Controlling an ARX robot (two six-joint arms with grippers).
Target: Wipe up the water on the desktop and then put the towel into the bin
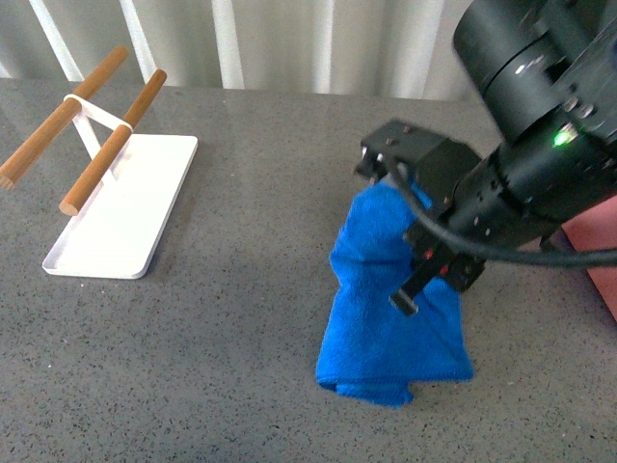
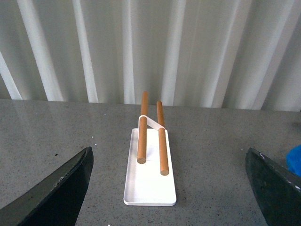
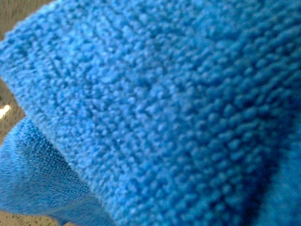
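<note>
The blue towel [image 1: 390, 299] hangs bunched from my right gripper [image 1: 400, 198], which is shut on its upper end; its lower folds rest on the dark speckled desktop [image 1: 241, 367]. The plush towel [image 3: 155, 103] fills the right wrist view, hiding the fingers. A salmon-pink bin [image 1: 596, 241] shows as a sliver at the right edge, behind my right arm. My left gripper [image 2: 171, 188] is open and empty above the desktop [image 2: 221, 155], its dark fingers [image 2: 56, 188] far apart. A bit of towel [image 2: 295, 160] shows at that view's edge. No water is visible.
A flat white tray [image 1: 125, 217] with two wooden rods [image 1: 111, 140] stands at the back left; it also shows in the left wrist view [image 2: 149, 179], straight ahead of the left gripper. White corrugated wall [image 1: 289, 39] runs behind the desktop.
</note>
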